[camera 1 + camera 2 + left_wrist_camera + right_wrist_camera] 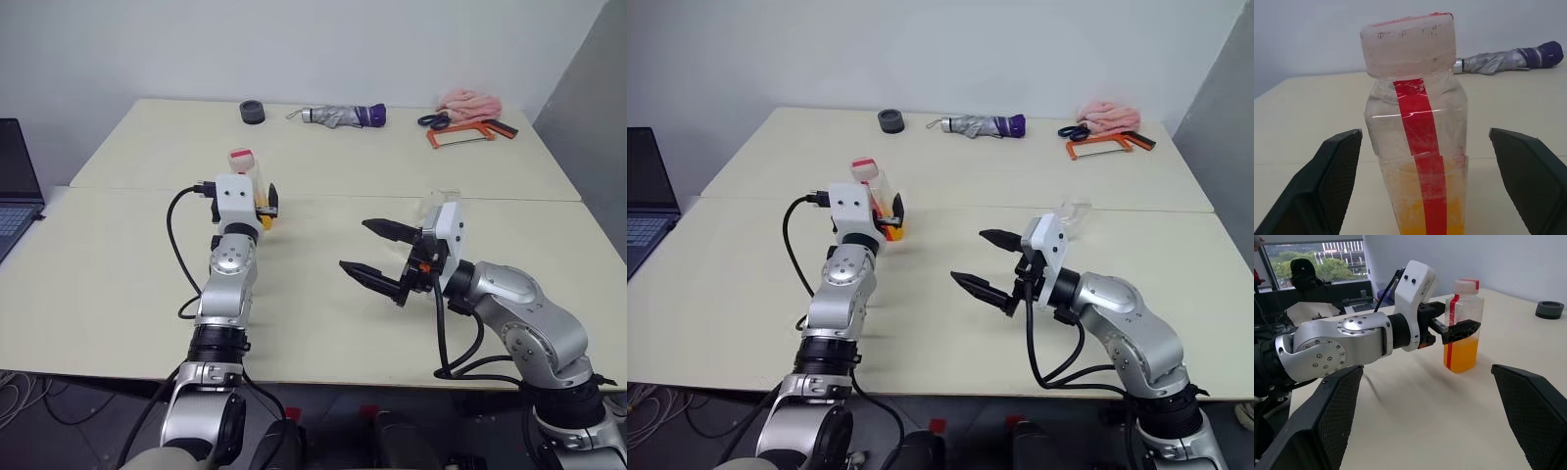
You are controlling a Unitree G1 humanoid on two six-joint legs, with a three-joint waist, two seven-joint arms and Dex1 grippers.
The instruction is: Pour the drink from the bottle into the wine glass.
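So we're sitting right at the reach-for-the-bottle step, nothing's grabbed yet. Our left pincer (266, 208) is spread wide and holding nothing, with the bottle (1415, 147) standing upright between its two fingers (1327, 186). There's clear daylight on both sides, so no contact as far as we can tell. The drink (1462, 355) is filling roughly the bottom half of the bottle, and the cap (1408, 44) is looking like it's on.

Our right pincer (377, 257) is also gaping wide open and empty, hovering over the surface (118, 284) and pointing across toward the left arm. The wine glass (1073, 213) is just behind that pincer, mostly hidden by the wrist, so we're only catching a bit of the clear bowl and can't say much about how it's standing.

Next move, as we're reading it: close the left fingers squarely on the bottle's body, around the middle where the red strip runs, and keep it upright while lifting. Then there's the cap to deal with before any pouring is happening, and the right pincer is probably the one for that. The bottle's thin plastic, so we're guessing a hard squeeze could buckle it.
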